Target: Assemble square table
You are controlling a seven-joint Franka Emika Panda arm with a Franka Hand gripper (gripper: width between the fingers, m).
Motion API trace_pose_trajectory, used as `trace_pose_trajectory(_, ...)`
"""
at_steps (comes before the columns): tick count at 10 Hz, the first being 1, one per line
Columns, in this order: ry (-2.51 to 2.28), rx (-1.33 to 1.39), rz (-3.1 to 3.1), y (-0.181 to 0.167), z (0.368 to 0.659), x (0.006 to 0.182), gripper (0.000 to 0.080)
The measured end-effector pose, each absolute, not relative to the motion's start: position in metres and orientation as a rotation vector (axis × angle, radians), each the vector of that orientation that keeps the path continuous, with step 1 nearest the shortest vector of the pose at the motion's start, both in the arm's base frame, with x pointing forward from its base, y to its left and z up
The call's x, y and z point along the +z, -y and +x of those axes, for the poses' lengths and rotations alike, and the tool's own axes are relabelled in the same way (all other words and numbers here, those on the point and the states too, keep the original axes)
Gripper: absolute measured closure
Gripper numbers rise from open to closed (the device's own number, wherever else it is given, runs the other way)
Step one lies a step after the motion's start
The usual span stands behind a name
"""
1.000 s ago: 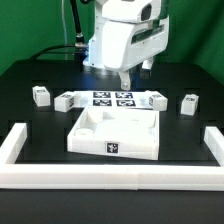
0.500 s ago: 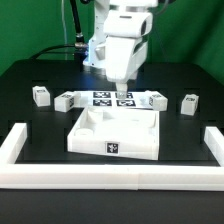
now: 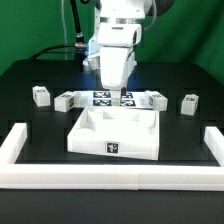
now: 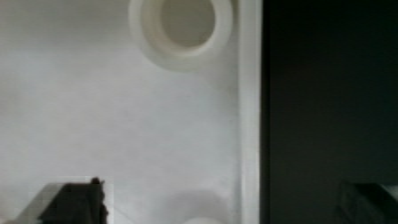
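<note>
- Pincer (image 3: 120, 96) — you see it hanging above the far side of the square top (image 3: 115, 138). Its jaws are spread wide and grip nothing.
- Fingertips, wrist view — one (image 4: 71, 200) stands over the white floor of the top. The other (image 4: 366, 204) stands over the black counter (image 3: 40, 70), and one outer wall of the top runs between them. You cannot tell whether either tip touches anything.
- Round socket (image 4: 183, 28) — a shallow ring in the top's floor, just beside that same wall.
- Square top — it lies flat near the middle of the counter with its rim up. Its black-white tag (image 3: 112, 148) is on the wall that faces the counter's near edge.
- Leg blocks (image 3: 65, 101) — four stand in a row between the top and the counter's far edge. Two are toward the exterior view's left and two toward its right, all apart from the top.
- Marker board (image 3: 108, 98) — it lies flat between the two inner blocks, partly behind the pincer.
- Bar frame (image 3: 110, 178) — it runs along the counter's near edge and turns back along both side edges.
</note>
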State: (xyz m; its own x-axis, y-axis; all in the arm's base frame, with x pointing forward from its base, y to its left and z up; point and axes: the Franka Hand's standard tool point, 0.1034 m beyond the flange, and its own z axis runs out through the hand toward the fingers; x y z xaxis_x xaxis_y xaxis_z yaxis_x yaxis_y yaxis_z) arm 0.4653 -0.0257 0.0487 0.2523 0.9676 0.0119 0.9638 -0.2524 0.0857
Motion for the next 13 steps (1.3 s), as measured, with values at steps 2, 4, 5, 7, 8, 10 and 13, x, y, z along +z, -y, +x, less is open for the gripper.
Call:
trace_pose_trajectory(2,-1.879,0.134,2.433,0.027,0.459,0.02,0.015)
trace_pose_trajectory(4,-1.863,0.199,2.412,0.025,0.462,0.008,0.015)
trace_pose_trajectory(5,-1.864,0.19,2.417,0.025,0.461,0.008,0.018)
trace_pose_trajectory(7,-1.864,0.188,2.419,0.025,0.461,0.007,0.0361)
trace_pose_trajectory(8,-1.864,0.188,2.419,0.025,0.461,0.007,0.0361)
trace_pose_trajectory(10,-1.865,0.187,2.42,0.025,0.461,0.007,0.0681)
trace_pose_trajectory(13,-1.864,0.186,2.421,0.025,0.46,0.007,0.0743)
